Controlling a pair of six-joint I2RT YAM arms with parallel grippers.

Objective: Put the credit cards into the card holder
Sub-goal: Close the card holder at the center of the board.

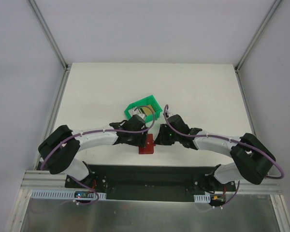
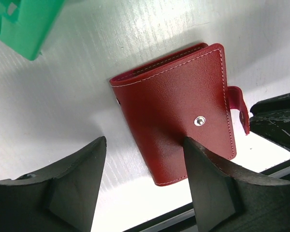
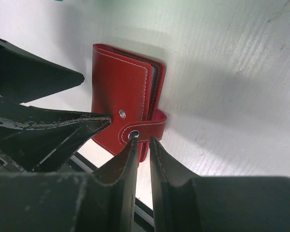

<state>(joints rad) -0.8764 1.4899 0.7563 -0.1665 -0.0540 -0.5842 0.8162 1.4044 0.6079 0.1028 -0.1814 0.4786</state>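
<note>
— Where is the top camera?
— High behind the arms (image 1: 99, 139), looking down from far.
— And the wrist ones?
— Behind the left pincer (image 2: 145, 141) and the right pincer (image 3: 143, 144), very close. Both see the small dark red folded leather wallet (image 2: 183, 111) (image 3: 118, 99).

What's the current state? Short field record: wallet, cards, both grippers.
card holder: closed, lying on the table between the two grippers
snap tab: unsnapped, stud on the cover left bare
credit cards: in the green bin; count unclear
left gripper: open, one finger over the holder's near corner
right gripper: jaws nearly closed at the snap tab; actual grip unclear
cards in holder: cannot tell while it is closed
</note>
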